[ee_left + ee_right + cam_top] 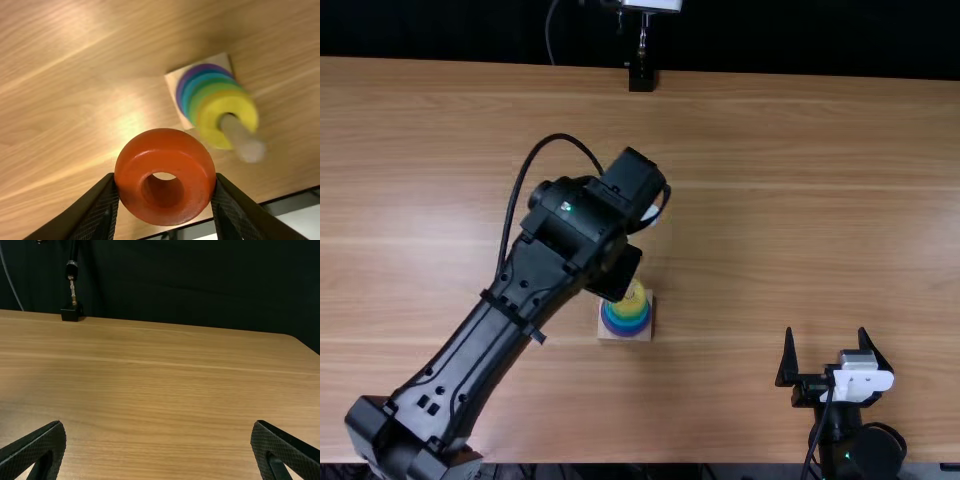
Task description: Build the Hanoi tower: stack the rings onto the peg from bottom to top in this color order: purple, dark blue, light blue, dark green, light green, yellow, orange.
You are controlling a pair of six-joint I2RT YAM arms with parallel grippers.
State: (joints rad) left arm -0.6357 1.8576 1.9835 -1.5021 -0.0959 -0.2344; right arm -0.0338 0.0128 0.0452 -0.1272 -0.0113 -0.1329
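left arm [510, 290]: it reaches in from about eight o'clock of the stack, its wrist up around twelve o'clock.
left gripper [166, 179]: its two fingers stand a ring's width apart, pressed against opposite sides of the orange ring, so it has a firm hold.
orange ring [165, 210]: up over the table [440, 210], near the peg but not on it; its clock bearing from the peg cannot be told. it is the last colour in the order and looks to be the one piece left to place.
wooden base [611, 335]: flat on the table, a little left of the middle, bearing the stack and the upright peg.
stack: purple ring [181, 86] at the bottom, then blue rings [192, 86], green rings [196, 97] and the yellow ring [210, 120] on top. the neighbouring blues and greens are hard to separate, but the order agrees with the task, and the job seems all but done.
peg [242, 140]: it runs through the stacked rings, its bare tip standing out above the yellow one, ready for one more.
right gripper [826, 335]: between three and four o'clock of the stack, well apart from it, fingers spread wide and holding nothing.
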